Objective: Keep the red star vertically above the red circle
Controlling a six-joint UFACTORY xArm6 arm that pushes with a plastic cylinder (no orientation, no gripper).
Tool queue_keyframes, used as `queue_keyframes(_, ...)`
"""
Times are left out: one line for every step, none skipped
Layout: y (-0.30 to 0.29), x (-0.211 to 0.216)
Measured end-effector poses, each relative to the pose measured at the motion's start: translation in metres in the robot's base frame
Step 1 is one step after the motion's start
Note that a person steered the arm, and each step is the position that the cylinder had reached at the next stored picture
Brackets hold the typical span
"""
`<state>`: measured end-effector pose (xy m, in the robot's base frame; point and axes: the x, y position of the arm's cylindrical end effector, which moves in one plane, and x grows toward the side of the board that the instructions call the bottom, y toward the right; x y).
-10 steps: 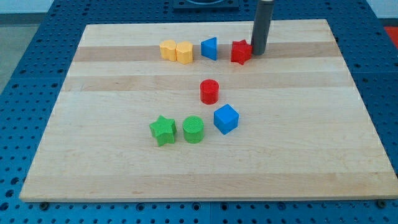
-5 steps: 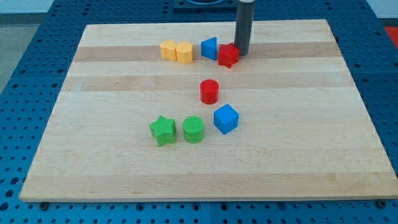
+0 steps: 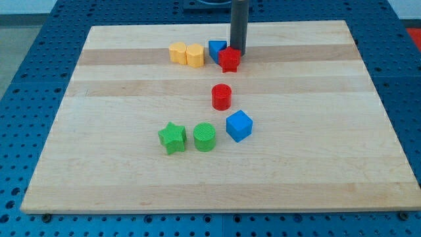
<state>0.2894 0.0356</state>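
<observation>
The red star [image 3: 229, 60] lies near the view's top, touching the blue triangular block [image 3: 216, 50] on its left. The red circle [image 3: 222, 97] stands below it, slightly to the left of the star's centre. My tip [image 3: 237, 52] rests against the star's upper right side; the dark rod rises straight up out of the view.
Two yellow blocks [image 3: 187, 54] sit side by side left of the blue triangular block. A blue cube [image 3: 239, 126], a green circle [image 3: 204, 137] and a green star [image 3: 172, 137] lie below the red circle. The wooden board [image 3: 368, 131] ends at a blue perforated table.
My tip has moved left along the top of the board, pushing the red star left until it touches the blue triangular block. The blue triangular block has shifted slightly left too; the other blocks have not moved.
</observation>
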Motion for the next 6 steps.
queue_keyframes(-0.007,-0.003)
queue_keyframes(-0.015,-0.007)
queue_keyframes(-0.019,-0.007)
queue_keyframes(-0.019,-0.007)
queue_keyframes(-0.01,-0.01)
queue_keyframes(0.033,-0.002)
